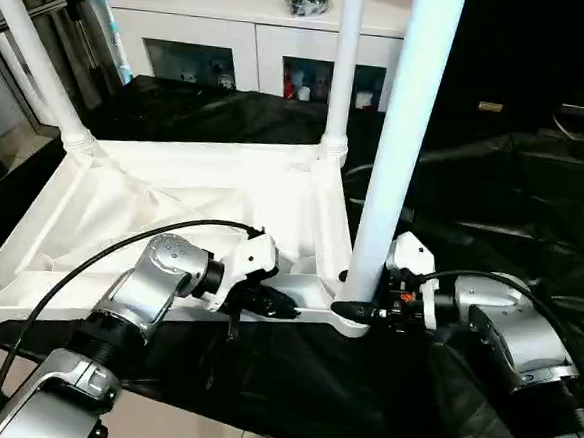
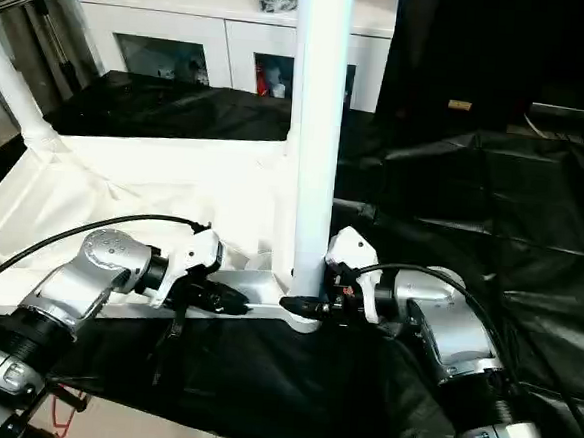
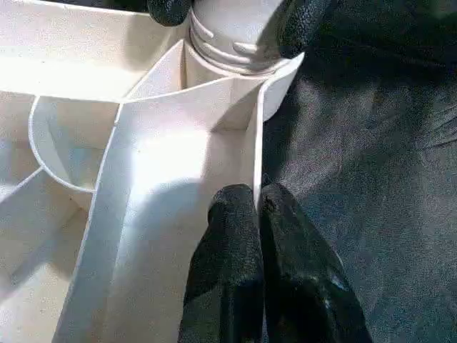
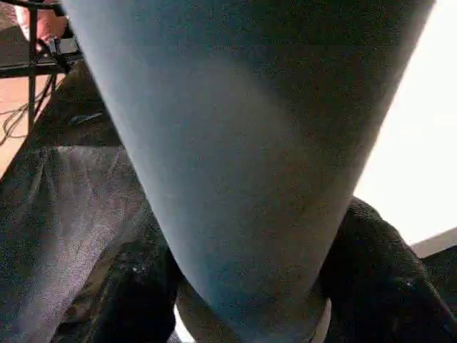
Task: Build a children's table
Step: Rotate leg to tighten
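White plastic tabletop (image 1: 173, 201) lies upside down on the black-draped bench (image 1: 494, 193), left of centre in the head views. The right gripper (image 1: 351, 309) fingers clasp the base of the near leg (image 1: 403, 137) at its corner socket. The left gripper (image 1: 271, 303) fingers pinch shut on the tabletop's near rim. Best to hold the rim steady while seating the leg straight. Two legs stand at the far corners.

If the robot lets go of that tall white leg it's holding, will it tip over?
Probably not: the near leg stands upright with its base already in the tabletop's corner socket. It may wobble if not fully seated. It looks like a stiff, hollow tube, so likely light; loose on the floor, it would roll.
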